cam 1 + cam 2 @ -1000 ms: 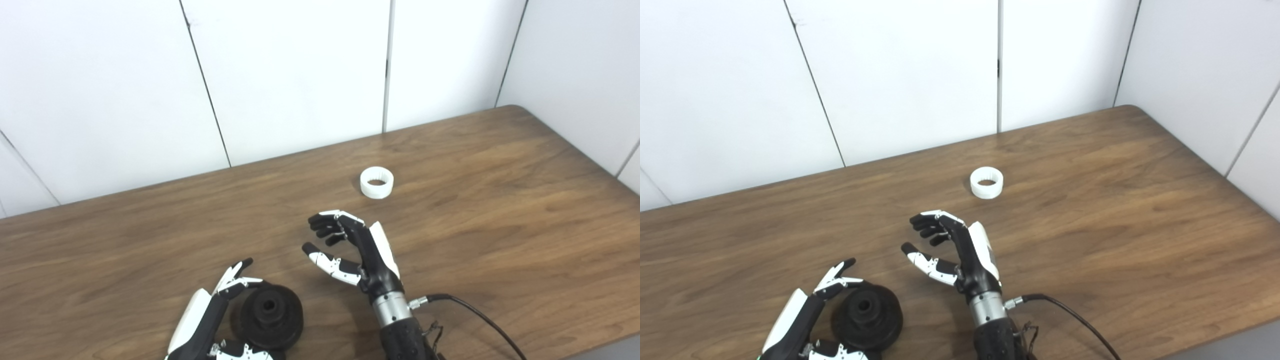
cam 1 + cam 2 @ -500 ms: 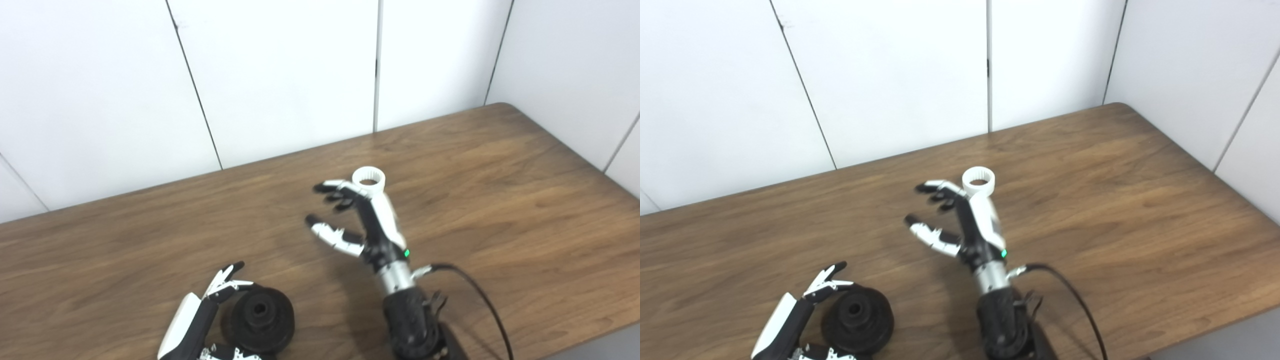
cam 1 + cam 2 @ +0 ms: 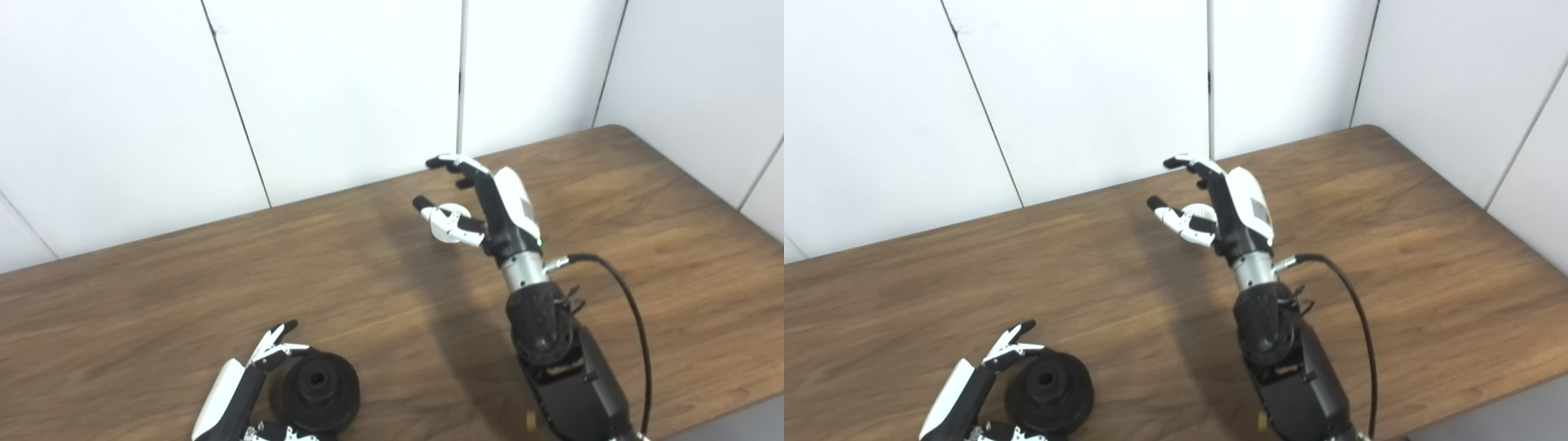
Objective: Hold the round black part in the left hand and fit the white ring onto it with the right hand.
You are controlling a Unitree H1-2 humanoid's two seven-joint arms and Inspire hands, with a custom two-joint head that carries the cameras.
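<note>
Right hand (image 3: 484, 199) spread, seemingly over white ring (image 3: 442, 228)

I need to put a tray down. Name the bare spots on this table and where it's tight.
Bare wood on the table: the whole right side beyond the right hand and its arm, and the wide left stretch between the wall and the left hand. Tight spots: the near-left corner, where that hand cups the round black part, and around the white ring under the right hand.

Black-and-white right hand (image 3: 484, 199), silver wrist, black cable (image 3: 631, 318)
</note>
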